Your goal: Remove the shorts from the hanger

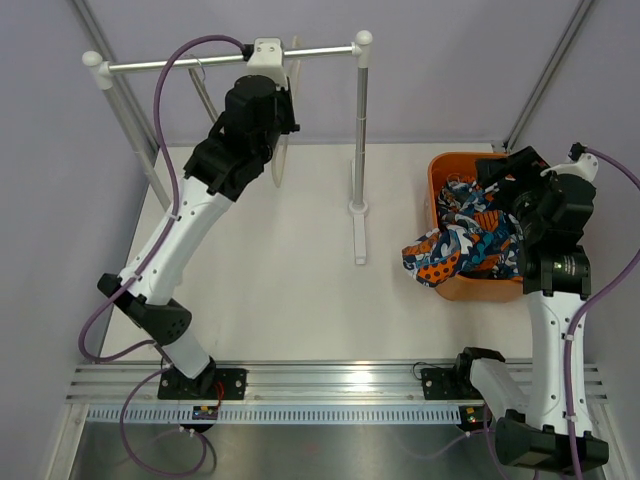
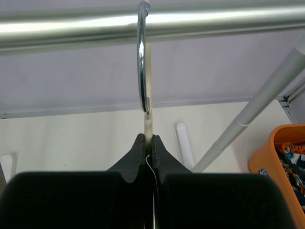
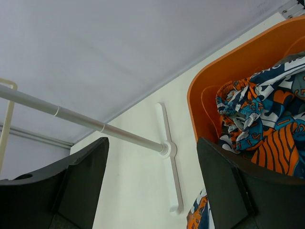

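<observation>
Top view, right side: shorts (image 1: 462,245) heaped in the orange bin (image 1: 437,172), spilling over its left rim. Only the left wrist view shows the left gripper (image 2: 148,143) pinching the hanger (image 2: 148,125), which is hooked on the rail (image 2: 214,20). Right gripper (image 3: 152,160) is spread.

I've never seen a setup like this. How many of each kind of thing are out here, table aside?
arms: 2 (left arm, right arm)
rack: 1
hangers: 2
bin: 1
shorts: 1 pair
Total: 7
</observation>
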Motion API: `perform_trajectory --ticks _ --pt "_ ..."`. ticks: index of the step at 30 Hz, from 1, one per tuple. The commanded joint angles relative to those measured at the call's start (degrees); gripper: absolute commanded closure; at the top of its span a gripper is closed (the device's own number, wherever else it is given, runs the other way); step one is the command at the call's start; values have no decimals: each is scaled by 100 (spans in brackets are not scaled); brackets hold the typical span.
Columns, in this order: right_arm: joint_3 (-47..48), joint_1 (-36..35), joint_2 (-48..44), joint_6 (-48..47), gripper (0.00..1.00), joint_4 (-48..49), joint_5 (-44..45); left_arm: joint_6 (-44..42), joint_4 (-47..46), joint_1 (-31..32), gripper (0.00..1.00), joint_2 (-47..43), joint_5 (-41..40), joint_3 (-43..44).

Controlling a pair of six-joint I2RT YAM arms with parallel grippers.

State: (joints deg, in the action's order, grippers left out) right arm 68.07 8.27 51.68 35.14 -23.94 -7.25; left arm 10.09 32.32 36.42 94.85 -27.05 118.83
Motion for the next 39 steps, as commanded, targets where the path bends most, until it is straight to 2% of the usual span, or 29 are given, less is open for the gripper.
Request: perform_trajectory --ticks 1,5,16,20,29,35,39 --pt "92 8 -88 -165 17 -14 -251 -95 -490 -144 100 182 -38 535" --pt "13 8 -105 -121 16 100 -392 -95 -498 -355 100 429 225 774" --pt "22 8 -97 -226 16 92 -488 -130 -692 -786 100 807 516 739" --pt "-40 8 -132 -218 16 100 -515 -68 -709 -786 100 737 613 467" --pt "-128 8 -229 -218 16 48 -506 107 -1122 -786 100 17 789 -860" --pt "-154 8 -255 -209 16 21 -515 46 -1087 -786 100 -203 736 -1089" --pt "-172 8 -237 -191 16 56 -523 2 -1149 -786 89 -318 718 -1195"
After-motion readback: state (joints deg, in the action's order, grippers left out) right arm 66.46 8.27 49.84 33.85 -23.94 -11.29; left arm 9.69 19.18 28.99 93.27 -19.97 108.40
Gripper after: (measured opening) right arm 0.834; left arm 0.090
